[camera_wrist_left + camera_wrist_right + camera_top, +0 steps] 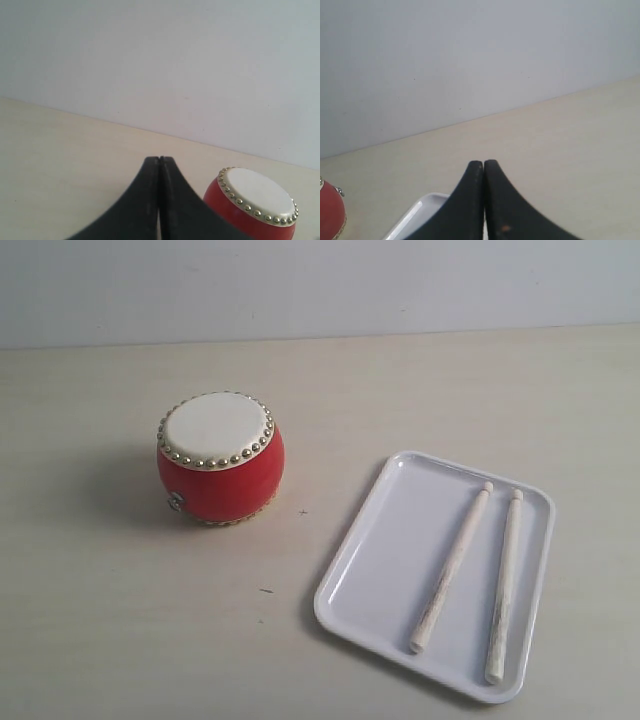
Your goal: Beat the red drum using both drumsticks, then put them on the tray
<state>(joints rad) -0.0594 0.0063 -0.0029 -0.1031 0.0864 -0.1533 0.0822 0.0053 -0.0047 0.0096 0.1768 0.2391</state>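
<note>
Glossy red drum, cream head up, stands upright on the pale table, apart from the white tray to its right in the exterior view. Two wooden drumsticks lie side by side in the tray, not touching, tips toward its far rim. Arms: left gripper, fingertips pressed together, holding nothing; right gripper, likewise closed and empty.

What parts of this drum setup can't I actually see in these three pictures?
Exterior view: both arms lie outside the frame.
Left wrist view: the left end effector and the frame edge cut off the red drum.
Right wrist view: the right end effector hides most of the tray; drumsticks unseen.
</note>
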